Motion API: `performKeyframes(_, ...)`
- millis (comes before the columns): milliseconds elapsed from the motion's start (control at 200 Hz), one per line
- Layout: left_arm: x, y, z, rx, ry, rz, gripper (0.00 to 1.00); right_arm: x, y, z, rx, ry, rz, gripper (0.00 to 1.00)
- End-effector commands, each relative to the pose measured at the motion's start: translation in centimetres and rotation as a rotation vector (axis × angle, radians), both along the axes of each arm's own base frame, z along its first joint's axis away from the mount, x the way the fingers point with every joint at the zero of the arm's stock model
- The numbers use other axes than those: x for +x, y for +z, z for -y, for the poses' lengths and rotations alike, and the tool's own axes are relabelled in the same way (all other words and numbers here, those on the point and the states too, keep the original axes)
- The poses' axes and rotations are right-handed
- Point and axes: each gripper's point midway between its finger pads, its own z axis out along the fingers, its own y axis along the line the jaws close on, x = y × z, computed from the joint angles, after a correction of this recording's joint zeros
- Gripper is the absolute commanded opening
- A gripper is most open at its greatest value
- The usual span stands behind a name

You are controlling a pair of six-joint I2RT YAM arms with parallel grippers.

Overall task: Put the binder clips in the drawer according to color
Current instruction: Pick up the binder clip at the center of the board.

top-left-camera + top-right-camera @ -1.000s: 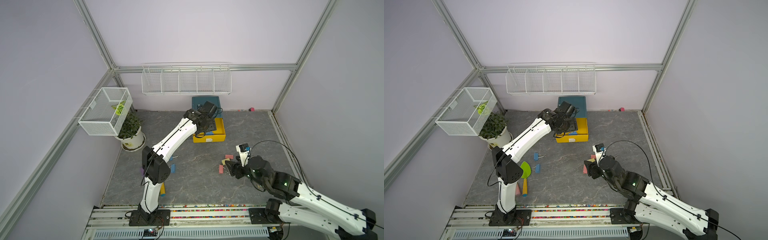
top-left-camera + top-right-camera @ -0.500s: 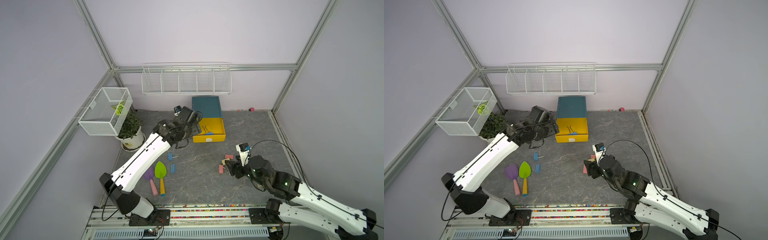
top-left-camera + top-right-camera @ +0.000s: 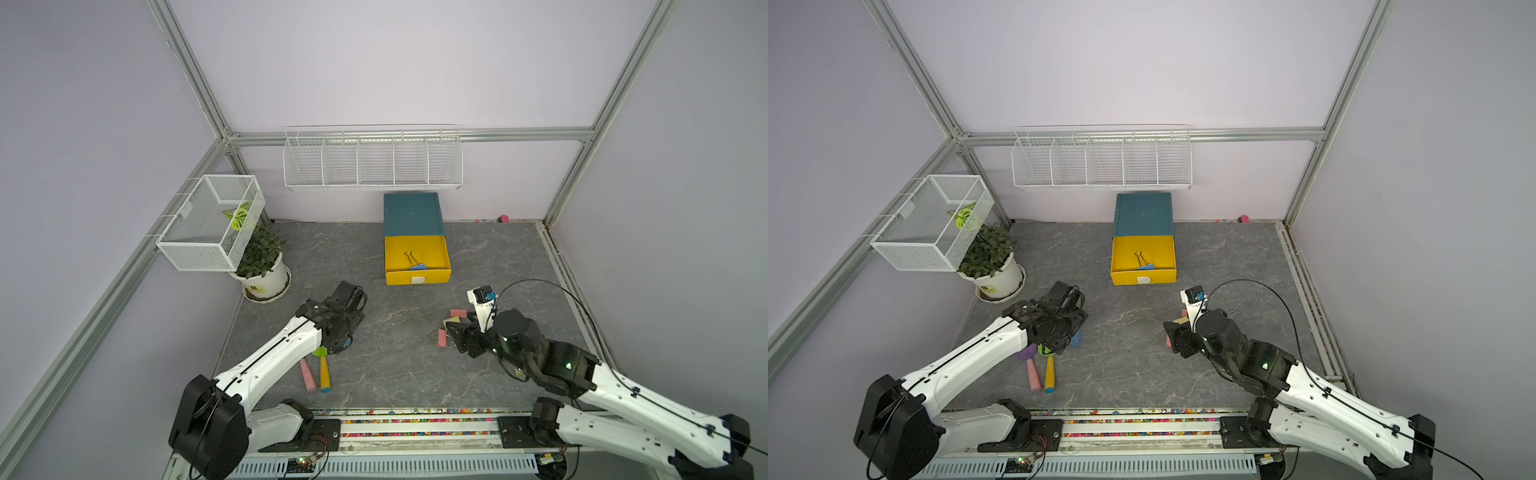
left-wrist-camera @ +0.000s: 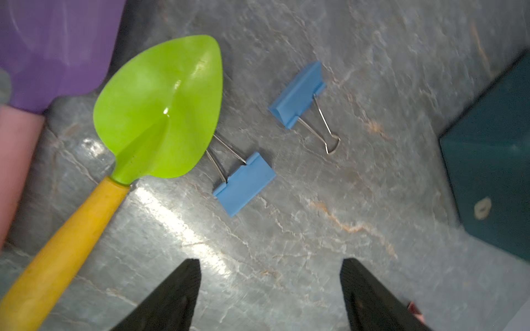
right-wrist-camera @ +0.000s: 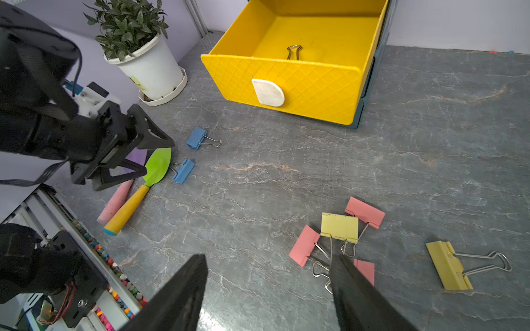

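My left gripper hangs over the counter toward its left edge, fingers apart with nothing between them. Below it lie two blue binder clips. The loose blue clip sits clear on the stone. The tucked blue clip has its wire handles running under the blade of the green trowel, which lies beside a purple trowel.

My right gripper hovers nearer the right edge, fingers also spread and empty. One finger partly hides a clip in a huddle of three pink clips and a yellow clip, whose handles overlap. A lone yellow clip lies apart from that huddle.

The drawer cabinet stands at the middle of the back edge. Its yellow top drawer is pulled out, and a third blue clip rests inside near the front wall.
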Motion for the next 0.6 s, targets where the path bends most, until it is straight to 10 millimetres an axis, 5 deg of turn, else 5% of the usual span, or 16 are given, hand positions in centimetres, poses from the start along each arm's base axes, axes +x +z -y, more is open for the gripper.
performKeyframes(0, 0.0, -1.2, -0.2, -0.090, 0.234, -0.098, 0.83, 0.1, 0.5, -0.2, 0.018, 0.004, 0.013, 0.74)
performKeyframes(135, 0.8, -2.5, -0.1, -0.108, 0.313, -0.148, 0.90, 0.1, 0.4, -0.1, 0.011, 0.001, 0.014, 0.74)
performKeyframes(595, 1.5, -6.0, -0.1, -0.119, 0.404, -0.263, 0.88, -0.2, 0.2, -0.4, 0.010, 0.029, 0.008, 0.74)
